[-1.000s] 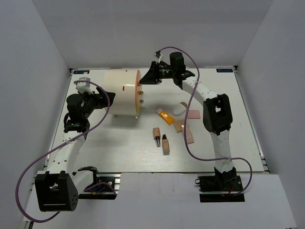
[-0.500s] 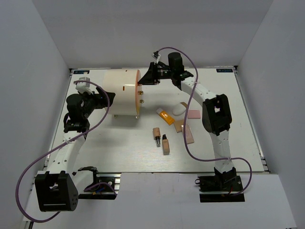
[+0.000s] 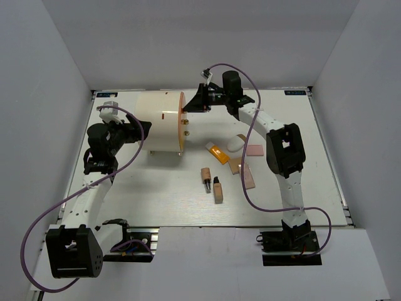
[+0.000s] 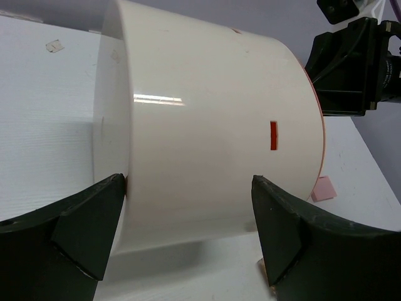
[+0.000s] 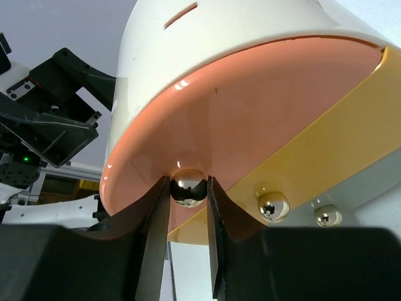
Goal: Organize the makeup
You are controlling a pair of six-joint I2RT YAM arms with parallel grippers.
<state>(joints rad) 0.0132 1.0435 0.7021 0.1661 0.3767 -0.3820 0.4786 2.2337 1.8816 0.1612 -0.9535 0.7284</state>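
Observation:
The makeup lies loose on the table right of centre: an orange-and-white tube (image 3: 216,152), a white oval compact (image 3: 235,144), a pink square (image 3: 254,150), two tan tubes (image 3: 205,177) and beige pieces (image 3: 249,176). A large cream cylinder (image 3: 161,122) lies on its side with its orange front facing right. My right gripper (image 5: 188,182) is shut on the uppermost gold knob (image 5: 188,185) of that front, both fingers touching it. My left gripper (image 4: 188,188) stands open at the cylinder's (image 4: 207,125) back end, its fingertips close against the cream wall.
One more gold knob sits on a yellow drawer front (image 5: 326,138) below the orange one, and another on a grey front below that. The right arm's wrist (image 4: 351,69) shows beyond the cylinder in the left wrist view. White walls enclose the table (image 3: 156,194) on three sides.
My right gripper's jaws have narrowed until they pinch the gold knob. The left gripper and the cylinder have stayed where they were.

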